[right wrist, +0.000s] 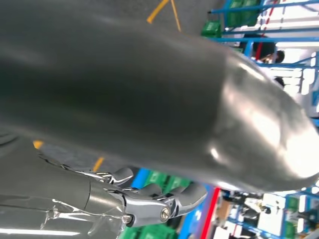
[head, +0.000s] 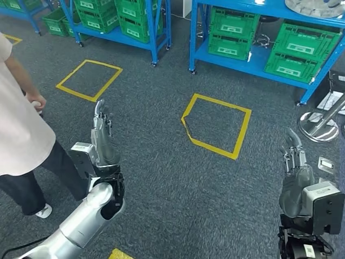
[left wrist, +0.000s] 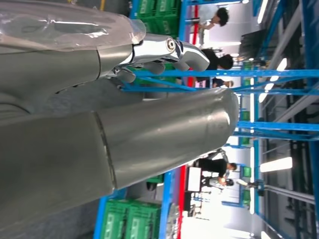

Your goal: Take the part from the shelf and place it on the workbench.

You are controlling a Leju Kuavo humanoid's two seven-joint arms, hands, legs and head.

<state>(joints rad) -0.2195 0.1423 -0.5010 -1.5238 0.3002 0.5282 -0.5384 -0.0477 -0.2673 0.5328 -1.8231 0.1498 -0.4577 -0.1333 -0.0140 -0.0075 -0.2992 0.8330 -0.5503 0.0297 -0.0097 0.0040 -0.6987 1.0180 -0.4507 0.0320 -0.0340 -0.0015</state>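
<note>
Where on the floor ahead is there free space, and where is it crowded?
Free: grey carpet between left hand and right hand, including inside the yellow tape square. Crowded: a person beside the left hand; blue shelves with green crates ahead.

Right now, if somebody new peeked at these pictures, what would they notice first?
Probably the robot's two silver arms reaching up from below, the left hand and right hand both holding nothing over the grey carpet. Next, the yellow tape square on the floor between them, and the blue shelves behind it stacked with green crates. A person in a pale shirt stands at the left edge.
</note>
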